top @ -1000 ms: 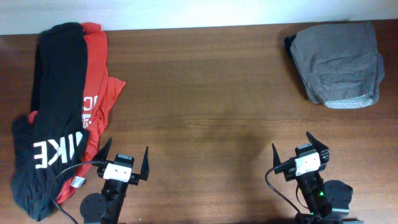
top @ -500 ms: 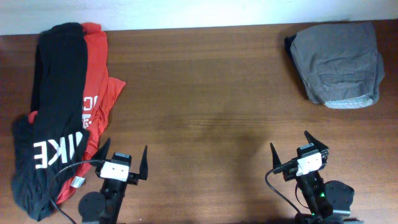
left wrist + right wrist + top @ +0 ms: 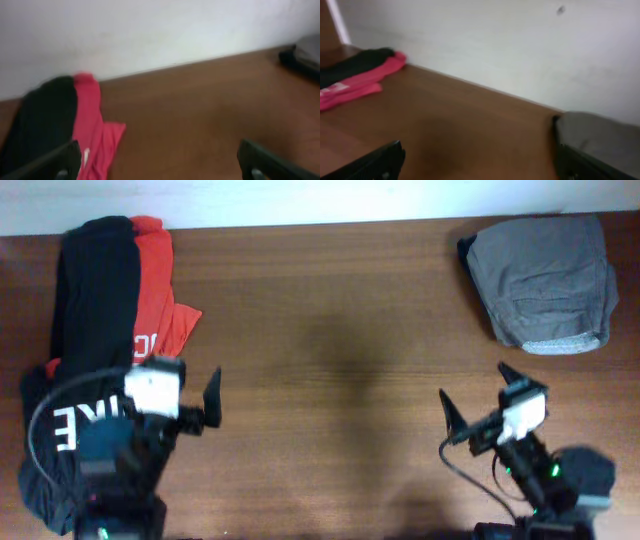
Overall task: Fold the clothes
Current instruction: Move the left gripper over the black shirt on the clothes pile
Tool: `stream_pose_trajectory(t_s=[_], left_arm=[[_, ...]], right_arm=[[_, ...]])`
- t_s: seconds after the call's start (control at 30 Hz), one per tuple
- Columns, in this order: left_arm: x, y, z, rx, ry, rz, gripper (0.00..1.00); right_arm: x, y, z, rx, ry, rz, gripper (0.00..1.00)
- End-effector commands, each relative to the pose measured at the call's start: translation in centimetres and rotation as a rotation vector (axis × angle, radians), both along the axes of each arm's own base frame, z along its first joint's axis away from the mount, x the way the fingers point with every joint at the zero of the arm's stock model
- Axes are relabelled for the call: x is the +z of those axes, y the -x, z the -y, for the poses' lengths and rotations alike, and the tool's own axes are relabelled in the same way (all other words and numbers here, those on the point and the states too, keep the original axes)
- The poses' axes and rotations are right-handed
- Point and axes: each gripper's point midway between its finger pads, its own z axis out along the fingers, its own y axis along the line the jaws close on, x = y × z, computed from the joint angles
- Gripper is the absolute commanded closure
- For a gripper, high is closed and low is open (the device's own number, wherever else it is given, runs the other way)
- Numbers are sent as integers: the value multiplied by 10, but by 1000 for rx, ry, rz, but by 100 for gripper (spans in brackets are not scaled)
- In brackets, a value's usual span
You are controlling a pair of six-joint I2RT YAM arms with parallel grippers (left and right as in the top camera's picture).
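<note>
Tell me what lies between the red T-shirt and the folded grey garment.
Nothing but bare brown tabletop: in the overhead view, the stretch from the red T-shirt across to the grey garment holds no object.

three garments are counted on one table (image 3: 330, 330): one black t-shirt (image 3: 90, 290) and one red t-shirt (image 3: 160, 270) at ten o'clock, one grey garment (image 3: 545, 275) at two o'clock. two grippers are counted: the left gripper (image 3: 160, 165) at seven o'clock, the right gripper (image 3: 482, 390) at five o'clock.
</note>
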Motion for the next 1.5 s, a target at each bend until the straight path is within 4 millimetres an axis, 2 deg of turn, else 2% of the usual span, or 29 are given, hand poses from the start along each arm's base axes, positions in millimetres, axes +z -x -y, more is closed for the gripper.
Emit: stream_pose_trajectory(t_s=[0.0, 0.1, 0.2, 0.37, 0.47, 0.57, 0.63, 0.67, 0.77, 0.9, 0.93, 0.97, 1.23, 1.47], left_arm=[[4, -30, 0, -5, 17, -131, 1], [-8, -56, 7, -50, 38, -308, 1], [-28, -80, 17, -102, 80, -475, 1], [-71, -110, 17, -102, 92, -599, 1], [-94, -125, 4, -62, 53, -623, 1], [-105, -132, -25, 37, 19, -632, 1], [-107, -130, -58, 157, 31, -647, 1], [-111, -124, -85, 273, 57, -672, 1], [-119, -103, -133, 475, 105, -730, 4], [-128, -72, -175, 594, 156, -805, 11], [-131, -68, -181, 613, 165, -817, 18], [-134, -65, -187, 627, 173, -825, 20], [-170, -56, -206, 698, 167, -925, 23], [-199, -65, -211, 697, 168, -962, 25]], right_arm=[[24, -17, -13, 103, -51, -85, 1], [32, -43, -19, 163, -93, -215, 1], [33, -69, -24, 226, -148, -349, 1], [19, -103, -35, 349, -234, -466, 1], [2, -113, -44, 431, -297, -526, 1], [-16, -121, -47, 478, -344, -577, 1], [-34, -129, -47, 474, -367, -628, 1], [-42, -132, -46, 472, -377, -652, 2], [-54, -135, -47, 471, -389, -686, 7], [-62, -137, -53, 456, -361, -703, 9], [-64, -138, -54, 448, -348, -708, 9], [-66, -138, -56, 442, -335, -711, 10], [-81, -139, -75, 404, -234, -737, 13], [-84, -138, -82, 399, -207, -744, 16]])
